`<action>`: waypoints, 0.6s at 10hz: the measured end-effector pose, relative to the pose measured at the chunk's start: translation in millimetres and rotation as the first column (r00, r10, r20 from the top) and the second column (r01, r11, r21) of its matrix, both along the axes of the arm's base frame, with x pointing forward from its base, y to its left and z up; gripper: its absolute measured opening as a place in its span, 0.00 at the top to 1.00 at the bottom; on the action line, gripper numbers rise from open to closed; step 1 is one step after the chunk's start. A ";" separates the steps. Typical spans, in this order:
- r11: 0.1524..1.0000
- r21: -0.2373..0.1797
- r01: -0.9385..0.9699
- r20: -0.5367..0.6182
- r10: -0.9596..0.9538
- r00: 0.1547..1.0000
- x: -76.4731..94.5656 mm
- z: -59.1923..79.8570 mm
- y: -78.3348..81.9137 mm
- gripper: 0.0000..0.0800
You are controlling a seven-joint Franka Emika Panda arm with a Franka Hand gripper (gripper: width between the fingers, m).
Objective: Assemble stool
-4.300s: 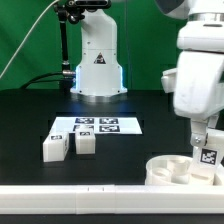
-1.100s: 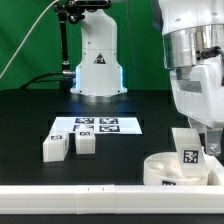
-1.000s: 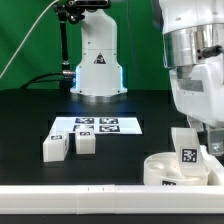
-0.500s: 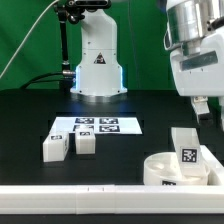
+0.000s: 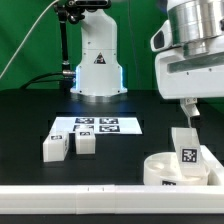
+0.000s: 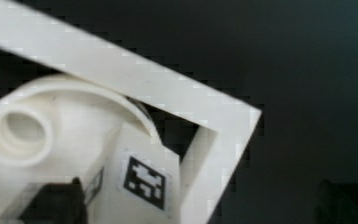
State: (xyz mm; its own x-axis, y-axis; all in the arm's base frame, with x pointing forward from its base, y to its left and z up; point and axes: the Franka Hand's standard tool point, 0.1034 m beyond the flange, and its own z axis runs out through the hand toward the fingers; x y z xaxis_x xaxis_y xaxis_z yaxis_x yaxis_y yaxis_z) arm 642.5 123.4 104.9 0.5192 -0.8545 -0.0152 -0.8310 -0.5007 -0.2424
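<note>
Black table point(image 5: 30, 112): leg point(image 5: 186, 152) upright on seat point(image 5: 157, 172); end effector point(image 5: 190, 112) spread, above, apart.

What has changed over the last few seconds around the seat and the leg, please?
The tool carried the leg a little toward the exterior view's left, left it standing upright on the seat, let go and rose clear above it, now open. The two loose legs and the marker board stayed put.
</note>
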 end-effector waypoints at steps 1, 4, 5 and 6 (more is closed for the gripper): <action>0.990 -0.046 -0.132 0.017 0.132 0.991 1.4 3.3 0.2 0.19; 0.905 -0.129 -0.406 0.022 0.412 0.911 4.5 6.9 -2.2 0.19; 0.871 -0.146 -0.470 0.022 0.477 0.878 4.5 6.5 -2.7 0.19; 0.842 -0.158 -0.515 0.021 0.524 0.851 4.5 6.4 -3.2 0.19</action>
State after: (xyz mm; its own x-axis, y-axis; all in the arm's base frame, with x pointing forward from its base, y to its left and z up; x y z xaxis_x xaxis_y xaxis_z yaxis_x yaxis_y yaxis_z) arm 647.0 120.2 111.3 0.8836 -0.4496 0.1311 -0.4253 -0.8875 -0.1774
